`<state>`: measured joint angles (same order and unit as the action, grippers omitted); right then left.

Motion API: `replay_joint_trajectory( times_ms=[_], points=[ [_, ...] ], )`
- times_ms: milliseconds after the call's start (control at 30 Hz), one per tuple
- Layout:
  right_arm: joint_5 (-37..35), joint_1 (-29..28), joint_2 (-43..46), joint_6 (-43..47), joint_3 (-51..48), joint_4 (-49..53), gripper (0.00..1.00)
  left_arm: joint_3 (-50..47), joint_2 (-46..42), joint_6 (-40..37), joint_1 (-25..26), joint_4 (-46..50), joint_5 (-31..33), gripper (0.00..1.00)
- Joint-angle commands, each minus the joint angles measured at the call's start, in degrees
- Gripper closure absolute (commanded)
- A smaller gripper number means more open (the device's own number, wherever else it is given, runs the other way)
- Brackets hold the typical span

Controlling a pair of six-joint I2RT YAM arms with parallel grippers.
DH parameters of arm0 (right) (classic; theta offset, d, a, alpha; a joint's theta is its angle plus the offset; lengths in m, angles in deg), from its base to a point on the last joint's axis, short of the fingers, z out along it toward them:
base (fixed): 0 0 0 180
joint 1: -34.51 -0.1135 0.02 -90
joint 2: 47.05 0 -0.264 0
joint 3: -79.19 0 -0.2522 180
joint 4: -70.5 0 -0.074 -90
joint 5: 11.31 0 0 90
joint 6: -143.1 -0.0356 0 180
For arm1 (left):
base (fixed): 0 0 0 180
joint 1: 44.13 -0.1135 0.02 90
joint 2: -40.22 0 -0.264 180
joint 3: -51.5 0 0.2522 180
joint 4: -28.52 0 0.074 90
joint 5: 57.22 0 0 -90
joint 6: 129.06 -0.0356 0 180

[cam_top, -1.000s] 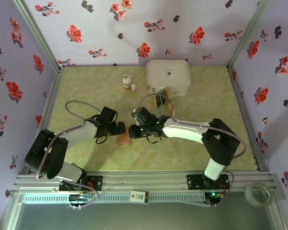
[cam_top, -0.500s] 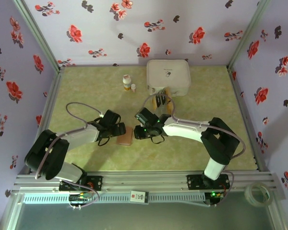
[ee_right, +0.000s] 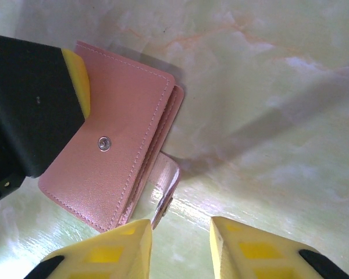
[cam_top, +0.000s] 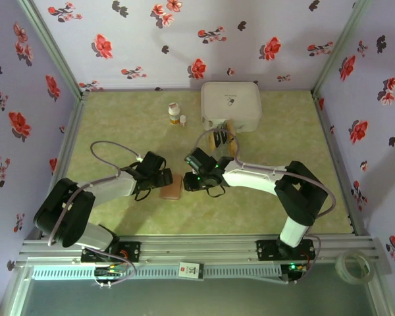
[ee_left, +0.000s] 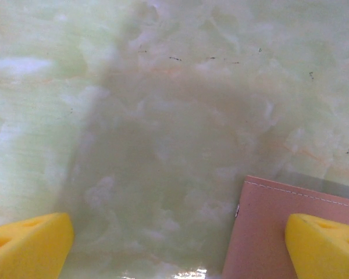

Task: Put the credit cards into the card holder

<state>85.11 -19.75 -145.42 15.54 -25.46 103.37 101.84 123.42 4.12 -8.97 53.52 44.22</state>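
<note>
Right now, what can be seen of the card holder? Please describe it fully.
The card holder is a pinkish-brown, leather-look wallet with pale stitching and a small metal snap stud. It lies folded flat on the pale green table, its strap unfastened and sticking out. One yellow fingertip of the open left gripper overlaps a corner; the right gripper hovers by the strap, not gripping it.

Card holder (ee_right: 122,116): matt leather-look, stitched edge, shiny metal snap (ee_right: 104,143). Table (ee_right: 267,87): smooth, glossy marbled sheet, possibly vinyl.
</note>
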Motion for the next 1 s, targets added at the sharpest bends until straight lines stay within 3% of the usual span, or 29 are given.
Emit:
replay_joint_trajectory(
  times_ms=[0, 300, 633, 967],
  points=[
    [0.0, 0.04, 0.46, -0.5, 1.23, -1.36, 0.66, -2.21, 2.21, 1.37, 0.26, 3.65, -0.15, 0.05],
    [0.69, 0.13, -2.88, -0.58, 2.27, -2.1, 0.7, -2.05, 2.25, 1.14, 0.35, 3.82, -0.16, 0.05],
    [0.35, 1.4, -1.02, 0.65, 1.28, -1.25, 1.0, -2.21, -0.2, 2.19, 1.38, 4.7, -0.19, 0.05],
    [0.66, 5.39, -0.03, 3.93, 2.14, 1.77, 1.0, -2.48, -0.28, 7.66, 5.51, 1.9, -0.05, 0.06]
  ],
)
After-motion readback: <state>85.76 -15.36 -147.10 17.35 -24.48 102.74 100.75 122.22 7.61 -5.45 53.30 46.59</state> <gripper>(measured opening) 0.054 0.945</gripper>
